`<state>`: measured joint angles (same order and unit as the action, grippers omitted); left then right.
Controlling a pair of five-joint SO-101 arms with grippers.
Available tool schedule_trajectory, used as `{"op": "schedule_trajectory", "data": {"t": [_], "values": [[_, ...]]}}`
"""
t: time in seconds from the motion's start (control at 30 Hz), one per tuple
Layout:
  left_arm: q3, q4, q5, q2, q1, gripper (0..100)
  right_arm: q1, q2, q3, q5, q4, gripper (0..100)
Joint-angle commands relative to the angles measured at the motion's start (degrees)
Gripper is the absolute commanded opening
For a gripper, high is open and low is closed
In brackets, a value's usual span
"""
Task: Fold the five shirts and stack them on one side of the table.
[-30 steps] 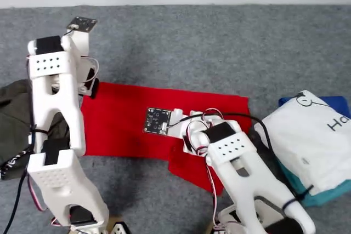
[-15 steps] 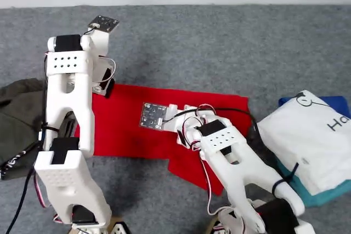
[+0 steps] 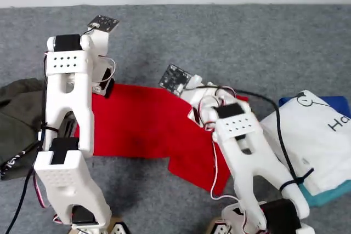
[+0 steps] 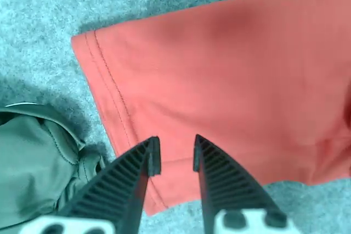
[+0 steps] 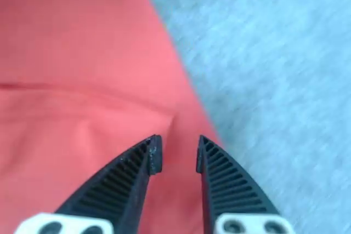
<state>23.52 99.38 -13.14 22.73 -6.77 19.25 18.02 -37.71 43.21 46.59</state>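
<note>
A flat red cotton shirt lies mid-frame on the grey felt-covered worktop in the high view, its long axis running left to right. The left claw hangs over the shirt's hemmed edge at its left end, jaws slightly parted and holding nothing. The right claw hangs over the shirt's upper right edge, also parted and empty. Each arm is therefore nearest its own end, which suits a two-corner pinch. A crumpled olive garment lies at the left edge. At the right edge, a folded white shirt tops a teal one and a blue one.
</note>
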Motion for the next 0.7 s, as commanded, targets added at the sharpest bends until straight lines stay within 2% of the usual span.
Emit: {"op": "schedule_trajectory", "data": {"t": [0.0, 0.1, 0.2, 0.47, 0.67], "values": [[0.1, 1.0, 0.0, -3.2, 0.4, 11, 1.2, 4.4, 9.2, -0.9, 28.0, 11.4], [0.1, 1.0, 0.0, -3.2, 0.6, 11, 3.5, 4.7, 8.5, 5.1, 41.9, 11.4], [0.1, 1.0, 0.0, -3.2, 0.6, 11, 7.2, 5.3, 2.1, 9.1, 46.7, 11.4], [0.1, 1.1, 0.2, -3.2, 0.5, 11, 8.0, 6.4, -15.4, 9.1, 32.7, 11.5], [0.0, 1.1, 0.2, -3.2, 0.3, 11, 8.1, 6.4, -18.5, 6.3, 30.8, 11.5]]}}
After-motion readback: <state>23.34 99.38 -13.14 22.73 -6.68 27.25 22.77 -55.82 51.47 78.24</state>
